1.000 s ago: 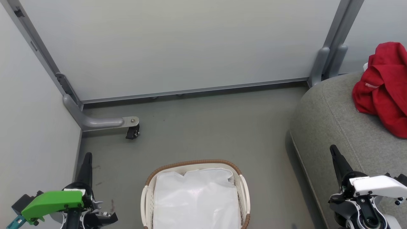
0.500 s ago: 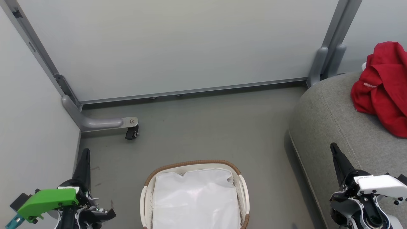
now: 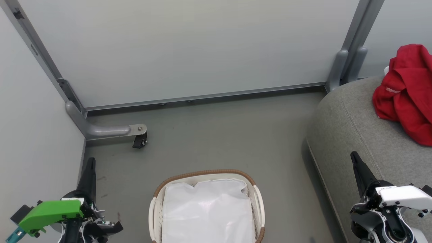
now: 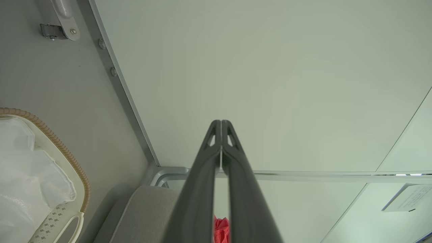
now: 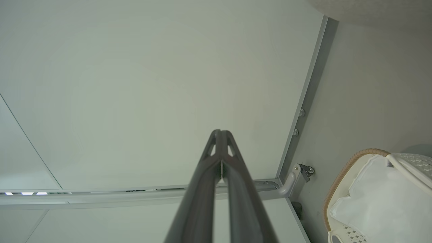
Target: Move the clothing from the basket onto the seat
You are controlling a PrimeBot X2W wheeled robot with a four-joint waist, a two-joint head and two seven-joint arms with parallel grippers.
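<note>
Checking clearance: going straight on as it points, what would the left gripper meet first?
Probably the pale wall panel: nothing stands between it and the left gripper, though depth is unclear.

Left tool point(image 3: 90, 163) green-capped, right tool point(image 3: 354, 158) white-capped with dark screws, both long, black, tapered.

Bright red clothing point(image 3: 406, 92) is lying bunched on the grey upholstered seat point(image 3: 351, 125), while the white, brown-rimmed basket point(image 3: 259, 199) is sitting on the floor holding just its white liner.
</note>
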